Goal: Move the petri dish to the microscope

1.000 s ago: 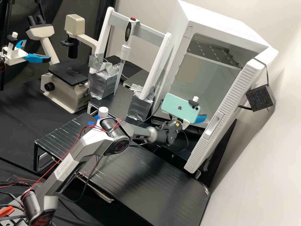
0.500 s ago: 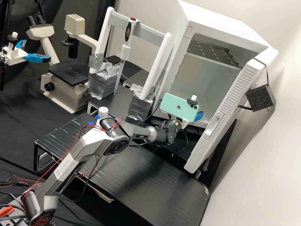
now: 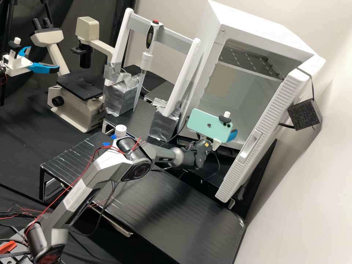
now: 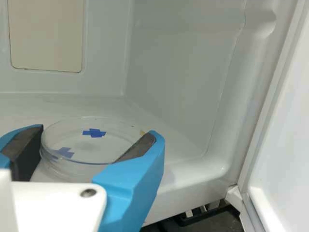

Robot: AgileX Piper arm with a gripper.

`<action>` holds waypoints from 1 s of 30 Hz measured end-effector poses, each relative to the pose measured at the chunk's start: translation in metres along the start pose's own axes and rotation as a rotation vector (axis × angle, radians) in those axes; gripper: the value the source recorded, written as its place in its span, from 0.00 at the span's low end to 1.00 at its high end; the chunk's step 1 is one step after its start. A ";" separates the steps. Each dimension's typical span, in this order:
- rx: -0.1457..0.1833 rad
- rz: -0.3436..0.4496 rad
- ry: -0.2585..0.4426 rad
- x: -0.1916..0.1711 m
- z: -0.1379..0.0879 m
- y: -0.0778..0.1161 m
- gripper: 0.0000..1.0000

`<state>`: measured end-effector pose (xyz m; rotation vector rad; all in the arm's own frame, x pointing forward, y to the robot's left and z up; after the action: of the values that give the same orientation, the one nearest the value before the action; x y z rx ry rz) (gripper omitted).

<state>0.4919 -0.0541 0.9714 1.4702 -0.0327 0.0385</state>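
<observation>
The gripper point(image 3: 232, 135) is at the opening of the white incubator point(image 3: 228, 91), partly hidden behind the phone mounted on the wrist. In the wrist view, the gripper point(image 4: 95, 132) is shut on a clear round petri dish point(image 4: 107, 154), a blue finger at each side of its wall. The dish looks level, just above or on the incubator's white floor point(image 4: 178, 164); which one I cannot tell. Blue marks show through it. At the far left of the bench stands the beige microscope point(image 3: 75, 113), its flat black stage point(image 3: 81, 87) bare beneath the dark condenser.
The incubator's open door point(image 3: 258, 137) hangs at the arm's right. A white rack point(image 3: 165, 32) holding a pipette point(image 3: 145, 62) stands between incubator and microscope. A white-capped bottle point(image 3: 120, 130) is behind the arm's elbow, on a low black platform point(image 3: 69, 161). Another gripper is at far left.
The wrist and its phone have shifted slightly left from the first frame, and less of the blue finger shows beside the phone. Between the last two frames the arm keeps still.
</observation>
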 end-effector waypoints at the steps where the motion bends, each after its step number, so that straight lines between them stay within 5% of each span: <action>1: 0.000 0.000 0.000 0.000 0.000 0.000 0.00; 18: 0.004 0.017 -0.021 -0.028 -0.004 0.018 0.00; 30: 0.005 0.040 0.088 -0.076 -0.009 0.028 0.00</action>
<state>0.4144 -0.0427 0.9947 1.4710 0.0097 0.1360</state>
